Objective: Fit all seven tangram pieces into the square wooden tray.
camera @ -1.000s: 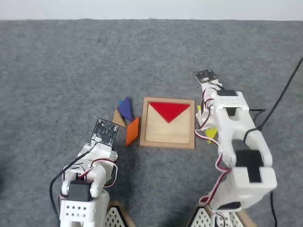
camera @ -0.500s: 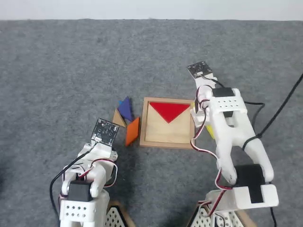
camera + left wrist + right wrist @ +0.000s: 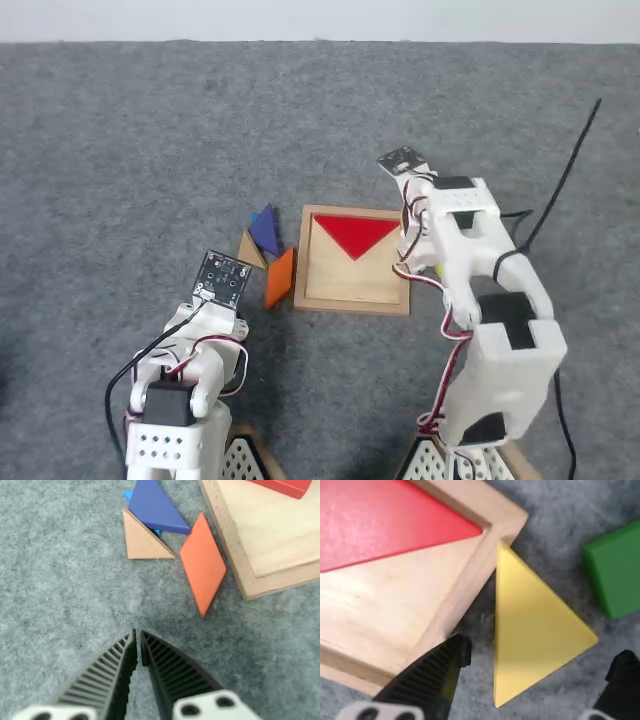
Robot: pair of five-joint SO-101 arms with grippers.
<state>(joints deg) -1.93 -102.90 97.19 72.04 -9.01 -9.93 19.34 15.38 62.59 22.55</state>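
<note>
Now my right gripper spreads astride the yellow triangle beside the tray; my left gripper sits pressed together.

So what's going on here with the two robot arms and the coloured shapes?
They are doing a shape puzzle. Only the red triangle lies in the wooden tray. The right claw hangs open over a yellow triangle lying just outside the tray, with a green piece beside it. The left claw is shut above the grey mat, near an orange piece, a blue piece and a tan piece on the tray's other side.
</note>
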